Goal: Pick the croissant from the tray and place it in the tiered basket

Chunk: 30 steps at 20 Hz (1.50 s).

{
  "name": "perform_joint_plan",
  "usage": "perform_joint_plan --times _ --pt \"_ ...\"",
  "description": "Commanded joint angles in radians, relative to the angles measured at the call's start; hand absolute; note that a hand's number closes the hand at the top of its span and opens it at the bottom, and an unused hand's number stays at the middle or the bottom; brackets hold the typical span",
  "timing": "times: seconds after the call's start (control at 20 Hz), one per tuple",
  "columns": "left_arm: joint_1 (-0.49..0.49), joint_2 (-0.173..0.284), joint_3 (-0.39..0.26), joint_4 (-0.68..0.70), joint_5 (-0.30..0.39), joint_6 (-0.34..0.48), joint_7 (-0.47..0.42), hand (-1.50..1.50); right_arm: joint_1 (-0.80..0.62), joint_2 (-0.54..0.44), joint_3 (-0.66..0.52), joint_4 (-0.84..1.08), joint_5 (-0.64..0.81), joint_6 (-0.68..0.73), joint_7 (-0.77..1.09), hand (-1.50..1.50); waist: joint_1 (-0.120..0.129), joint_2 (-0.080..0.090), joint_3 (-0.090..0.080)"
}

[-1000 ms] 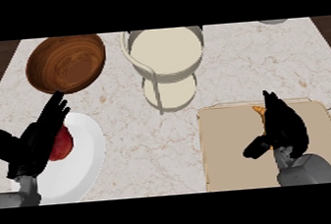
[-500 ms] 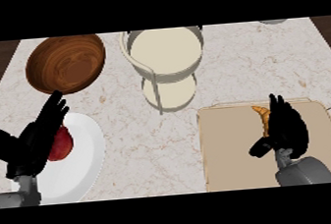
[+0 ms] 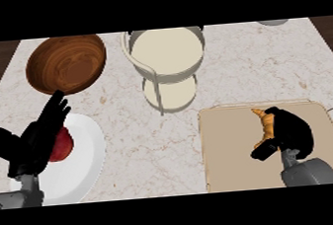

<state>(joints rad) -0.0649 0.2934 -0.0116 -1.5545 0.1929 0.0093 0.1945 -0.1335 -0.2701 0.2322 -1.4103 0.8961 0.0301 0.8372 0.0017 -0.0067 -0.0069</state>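
Croissant (image 3: 265, 124) first: I see it lying on the beige tray (image 3: 231, 154) at the lower right of the marble counter (image 3: 268, 62), in the tray's upper half, its long axis running roughly up and down the view. My right hand (image 3: 294, 133) is down on it, coming in from the lower edge. The fingers curl over the pastry's right side and the thumb sits at its lower end, so the hand is closed round the croissant. Only the upper tip and left flank of the pastry show past the black fingers. I cannot tell whether the croissant touches the tray or is raised off it.

My left hand (image 3: 32, 145) shows at the lower left, open with fingers straight and pointing up and to the right, resting above a white plate (image 3: 82, 165). A red item (image 3: 62, 145) lies on that plate, partly hidden behind the hand; I cannot tell what it is.

At the top centre stands the tiered basket (image 3: 166, 55), cream-coloured, with a large round upper tier and a smaller lower tier showing beneath it, nearer to me. It is only a little apart from the tray. To its left sits a brown wooden bowl (image 3: 67, 64), just above the left hand's fingertips. A small grey object (image 3: 272, 22) is cut off by the view's top edge at the right.
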Motion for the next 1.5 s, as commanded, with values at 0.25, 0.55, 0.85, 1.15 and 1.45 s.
perform_joint_plan --times 0.25,0.55,0.85,1.15,1.45 --pt "0.044 -0.009 0.003 -0.066 -0.006 -0.020 0.021 0.00 0.007 -0.022 0.042 0.144 0.060 0.021 -0.122 1.50 0.008 0.006 0.007" --pt "0.039 -0.018 0.016 -0.036 -0.045 -0.011 0.001 0.00 0.007 -0.003 0.068 0.082 0.199 -0.091 -0.081 1.50 0.003 0.006 0.007" --pt "-0.028 -0.017 0.019 -0.022 -0.024 -0.019 0.030 0.00 -0.108 -0.291 0.006 0.141 0.032 -0.063 -0.659 1.50 0.017 0.016 0.011" --pt "-0.002 0.002 0.043 -0.013 0.008 -0.063 0.009 0.00 -0.209 -0.323 -0.179 0.179 -0.205 -0.193 -1.022 1.50 0.018 0.013 0.012" --pt "-0.002 -0.007 0.046 -0.010 -0.003 -0.050 0.005 0.00 -0.295 -0.289 -0.318 0.122 -0.510 -0.049 -1.197 1.50 0.005 0.006 0.008"
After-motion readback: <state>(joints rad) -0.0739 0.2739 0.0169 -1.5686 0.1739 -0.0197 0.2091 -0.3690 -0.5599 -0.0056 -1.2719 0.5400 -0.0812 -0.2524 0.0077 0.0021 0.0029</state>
